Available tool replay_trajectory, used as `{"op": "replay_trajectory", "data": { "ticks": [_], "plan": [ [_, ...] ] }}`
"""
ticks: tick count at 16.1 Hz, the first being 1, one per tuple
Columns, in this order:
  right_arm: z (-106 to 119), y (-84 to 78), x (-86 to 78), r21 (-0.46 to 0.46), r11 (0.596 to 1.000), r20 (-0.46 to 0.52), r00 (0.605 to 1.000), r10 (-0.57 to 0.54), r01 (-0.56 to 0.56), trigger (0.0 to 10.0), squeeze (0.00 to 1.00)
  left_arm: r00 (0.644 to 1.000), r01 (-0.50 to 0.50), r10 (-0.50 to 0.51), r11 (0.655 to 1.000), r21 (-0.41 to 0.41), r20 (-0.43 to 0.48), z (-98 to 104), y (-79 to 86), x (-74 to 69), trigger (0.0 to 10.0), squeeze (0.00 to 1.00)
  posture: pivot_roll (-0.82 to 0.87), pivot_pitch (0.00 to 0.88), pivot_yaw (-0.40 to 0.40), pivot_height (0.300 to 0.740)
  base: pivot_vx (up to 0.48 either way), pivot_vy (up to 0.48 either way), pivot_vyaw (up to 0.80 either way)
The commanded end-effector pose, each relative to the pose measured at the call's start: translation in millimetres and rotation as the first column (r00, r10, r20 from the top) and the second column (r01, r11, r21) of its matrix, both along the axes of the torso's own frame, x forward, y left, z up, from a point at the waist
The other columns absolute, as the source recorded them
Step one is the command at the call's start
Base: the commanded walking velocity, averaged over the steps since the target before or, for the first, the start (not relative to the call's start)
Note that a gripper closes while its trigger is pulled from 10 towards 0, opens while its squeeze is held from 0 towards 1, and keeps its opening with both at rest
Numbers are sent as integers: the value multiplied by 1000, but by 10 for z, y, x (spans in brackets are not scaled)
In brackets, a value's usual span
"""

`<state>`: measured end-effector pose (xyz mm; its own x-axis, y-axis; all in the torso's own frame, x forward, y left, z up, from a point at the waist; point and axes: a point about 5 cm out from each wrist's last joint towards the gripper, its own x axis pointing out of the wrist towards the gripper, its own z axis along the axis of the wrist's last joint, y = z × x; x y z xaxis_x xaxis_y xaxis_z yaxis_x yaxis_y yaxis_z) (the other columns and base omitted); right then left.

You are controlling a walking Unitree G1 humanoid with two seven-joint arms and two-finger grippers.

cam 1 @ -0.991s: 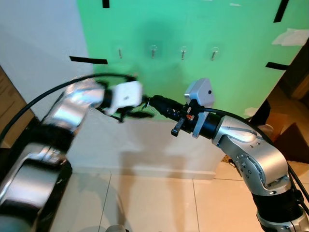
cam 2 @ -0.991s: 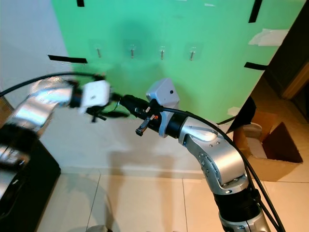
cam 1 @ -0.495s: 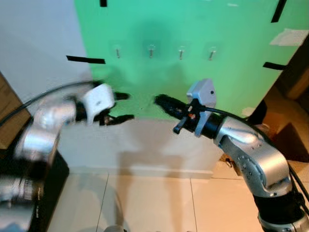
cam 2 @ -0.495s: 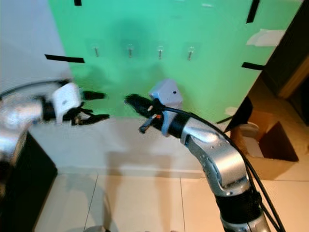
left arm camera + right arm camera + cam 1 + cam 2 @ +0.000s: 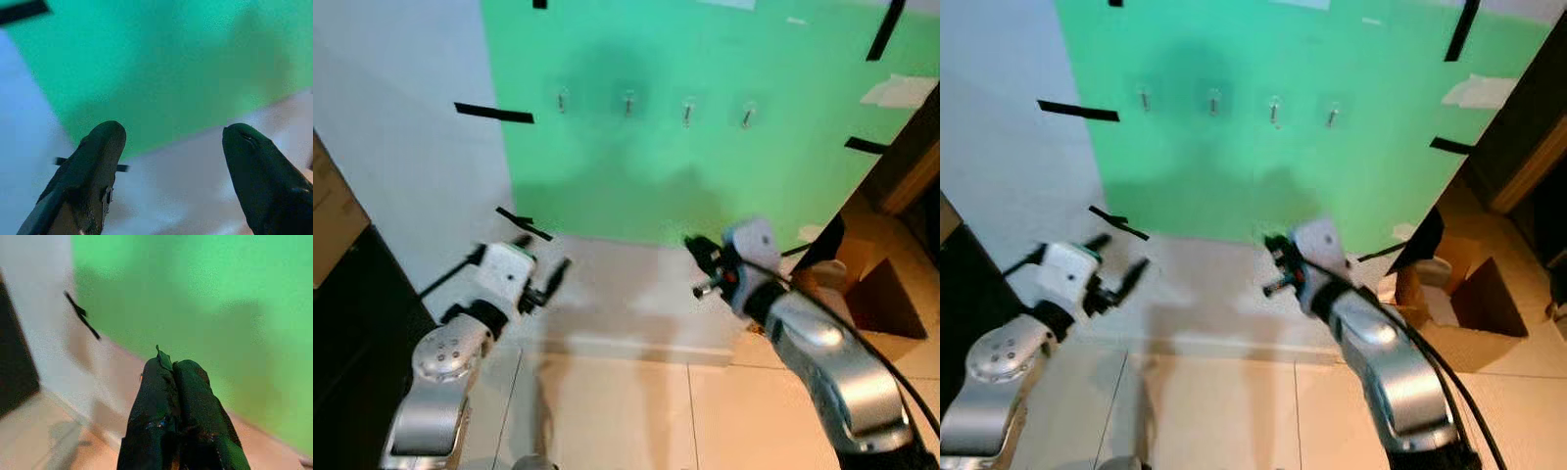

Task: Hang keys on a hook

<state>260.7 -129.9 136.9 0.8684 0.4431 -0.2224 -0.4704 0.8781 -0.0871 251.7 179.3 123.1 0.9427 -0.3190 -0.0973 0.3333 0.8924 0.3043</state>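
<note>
Green wall panel (image 5: 705,147) fills the background above a tiled floor (image 5: 626,411). Across its middle runs a row of four small hooks (image 5: 686,111). Below, toward 8 o'clock, the left gripper (image 5: 546,277) has its fingers spread wide, with nothing between them. Toward 4 o'clock, the right gripper (image 5: 168,364) is pressed closed; whether it pinches keys cannot be told. A cardboard box (image 5: 881,294) sits at 3 o'clock.
</note>
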Motion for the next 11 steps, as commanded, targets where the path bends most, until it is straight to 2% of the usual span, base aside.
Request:
{"op": "replay_trajectory", "data": {
  "ticks": [1, 4, 8, 11],
  "plan": [
    [-55, -157, 4, 28, 992, -13, 992, -123, 124, 10000, 0, 999, -40, 40, 999, 0, 4, 12, -84, -19, 10000, 0, -12, 0, -79, 740, 0, 0, 0],
    [-178, -262, -30, 82, 960, -64, 962, -264, 269, 10000, 0, 997, -76, 76, 997, 6, 23, 42, -202, 42, 10000, 0, -20, 0, -50, 740, 0, 0, 0],
    [-214, -215, -40, 120, 941, -69, 948, -309, 316, 10000, 0, 998, -63, 63, 998, -4, 9, 34, -265, 97, 10000, 0, -36, 0, 12, 740, 0, 0, 0],
    [-210, -215, -18, 123, 935, -52, 943, -329, 333, 10000, 0, 998, -59, 59, 998, -2, 3, 26, -284, 130, 10000, 0, -41, 0, 33, 740, 0, -259, 800]
  ]
}}
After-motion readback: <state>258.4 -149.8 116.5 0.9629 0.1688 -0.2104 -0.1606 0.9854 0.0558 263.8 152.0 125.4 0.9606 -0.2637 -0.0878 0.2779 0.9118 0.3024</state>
